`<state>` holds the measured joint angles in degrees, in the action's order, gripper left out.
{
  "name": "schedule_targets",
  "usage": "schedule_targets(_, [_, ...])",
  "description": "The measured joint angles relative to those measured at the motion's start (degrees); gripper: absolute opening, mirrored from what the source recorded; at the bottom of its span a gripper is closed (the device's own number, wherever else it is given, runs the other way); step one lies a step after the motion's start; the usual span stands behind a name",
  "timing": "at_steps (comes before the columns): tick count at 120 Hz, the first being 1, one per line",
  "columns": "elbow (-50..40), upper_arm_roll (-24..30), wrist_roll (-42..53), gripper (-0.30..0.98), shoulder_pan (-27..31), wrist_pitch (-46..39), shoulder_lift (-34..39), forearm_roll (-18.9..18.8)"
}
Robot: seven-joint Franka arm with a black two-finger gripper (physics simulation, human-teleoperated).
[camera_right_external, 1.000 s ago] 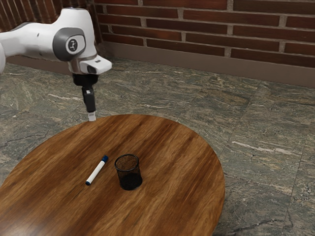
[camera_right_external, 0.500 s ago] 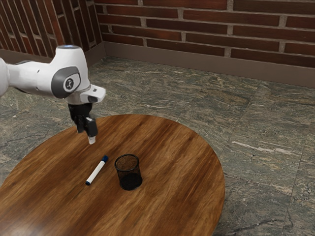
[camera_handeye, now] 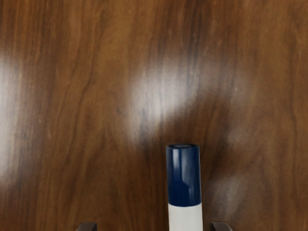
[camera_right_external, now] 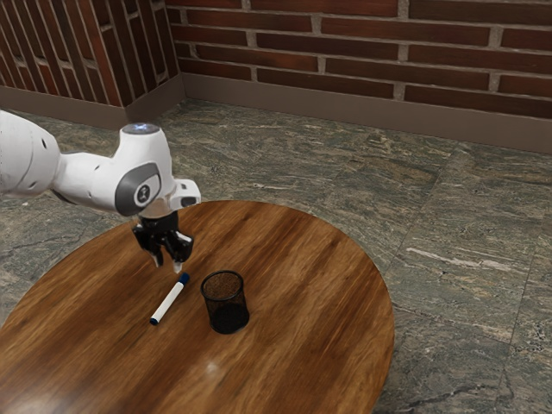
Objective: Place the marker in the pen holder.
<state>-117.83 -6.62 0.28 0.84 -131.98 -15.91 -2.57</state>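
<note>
My gripper [camera_right_external: 168, 265] is open above the table, its fingertips over the blue-capped end of the marker [camera_right_external: 169, 302]. The marker is white with a blue cap and a dark tip and lies flat on the wood. The black mesh pen holder [camera_right_external: 225, 303] stands upright on the exterior view's right of the marker, apart from it. In the wrist view the gripper [camera_handeye: 154, 227] has a fingertip on each side of the marker [camera_handeye: 185, 185], wide apart, neither touching it.
The round wooden table [camera_right_external: 302, 285] carries both objects. Its curved far edge passes behind my hand. Stone floor [camera_right_external: 448, 241] surrounds it, with a brick wall [camera_right_external: 345, 43] further back.
My hand has come down and, lately, toward the exterior view's right, from above the table's far edge to above the marker's capped end. It has also turned. The marker and pen holder have stayed put.
</note>
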Motion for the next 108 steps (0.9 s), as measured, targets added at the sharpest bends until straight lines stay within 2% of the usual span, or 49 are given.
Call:
schedule_targets(30, [1.68,-0.02,-7.46,0.22,-0.10,-1.38,-4.45,2.59])
schedule_targets(88, [1.79,-0.05,-15.46,0.19,-0.53,-1.90,-6.96,2.95])
schedule_targets(96, [1.81,-0.05,-16.12,0.17,-0.69,-1.92,-7.04,2.78])
schedule_targets(108, [1.87,-0.05,-16.93,0.07,-0.73,-1.93,-7.07,2.46])
